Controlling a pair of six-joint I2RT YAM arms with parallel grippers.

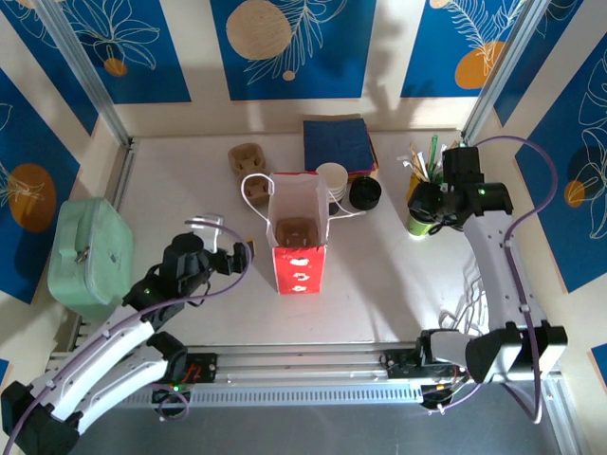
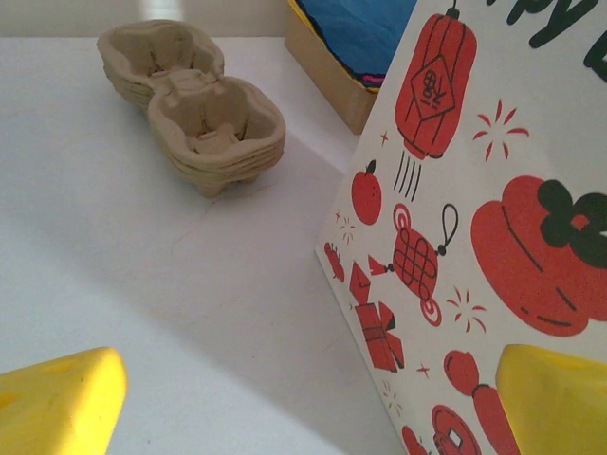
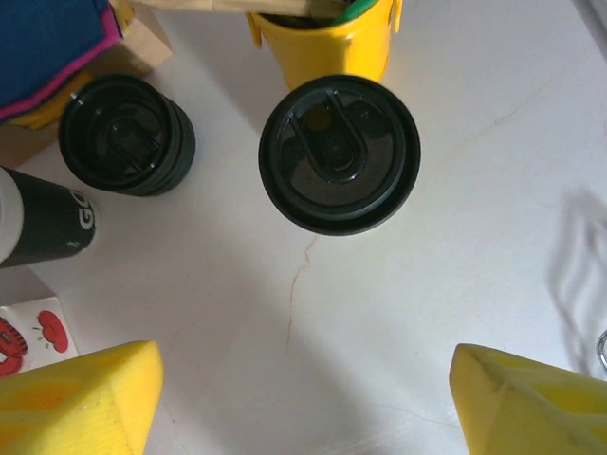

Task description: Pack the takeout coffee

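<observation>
Both arms extended, both sets of jaws spread wide.
The left gripper (image 1: 237, 254) sits well above the table and nearly level at the end of the left arm's long forward reach, its yellow pads (image 2: 57, 403) far apart with nothing gripped between them. The right arm bends up and over, the right gripper (image 1: 425, 204) aimed downward, its pads (image 3: 81, 398) somewhat less wide, nothing pinched.

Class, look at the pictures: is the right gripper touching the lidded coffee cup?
Apart. In the right wrist view the right gripper is open, and bare white table shows between each yellow finger and the coffee cup.
</observation>
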